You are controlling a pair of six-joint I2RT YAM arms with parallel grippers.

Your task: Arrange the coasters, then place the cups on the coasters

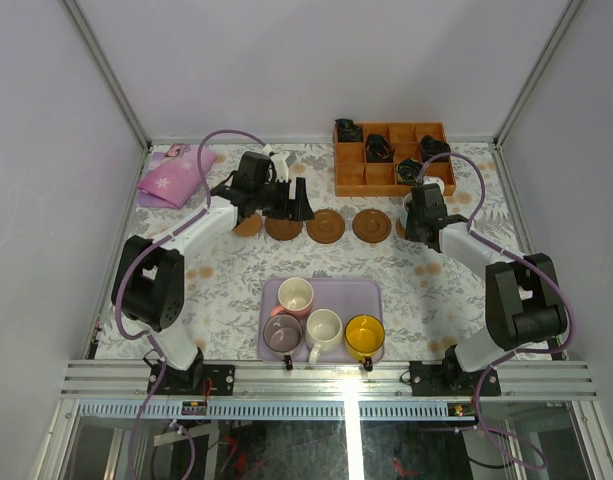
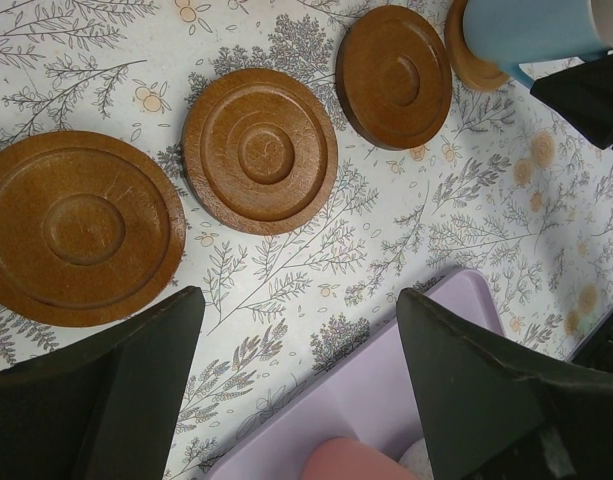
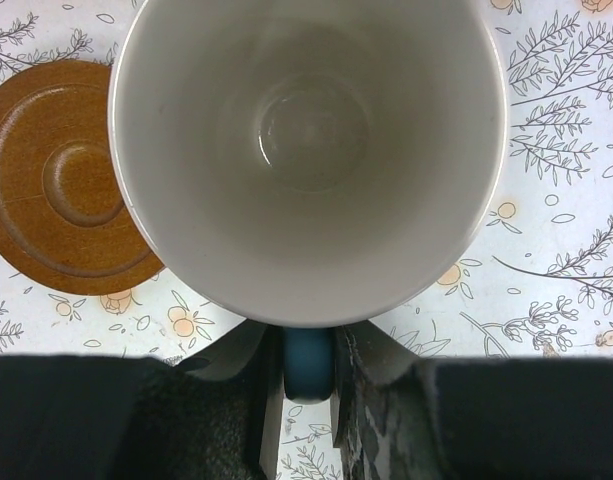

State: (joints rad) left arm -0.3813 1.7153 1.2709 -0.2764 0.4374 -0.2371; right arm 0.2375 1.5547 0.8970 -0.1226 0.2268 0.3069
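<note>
Three bare brown coasters (image 2: 259, 150) lie in a row in the left wrist view, and a fourth (image 2: 469, 62) at the right end carries the light blue cup (image 2: 531, 28). My right gripper (image 3: 308, 362) is shut on that cup's blue handle (image 3: 308, 365), with the cup's pale inside (image 3: 306, 130) filling its view and a coaster (image 3: 61, 175) to the left. My left gripper (image 2: 298, 300) hangs open and empty above the row. On the lavender tray (image 2: 386, 385) stand the pink (image 1: 295, 296), purple (image 1: 283, 333), white (image 1: 323, 330) and yellow (image 1: 365, 335) cups.
An orange-brown compartmented box (image 1: 354, 180) holding dark objects stands at the back right, close behind the right gripper (image 1: 421, 215). A pink cloth (image 1: 171, 180) lies at the back left. The left gripper (image 1: 294, 205) partly covers the row's left end.
</note>
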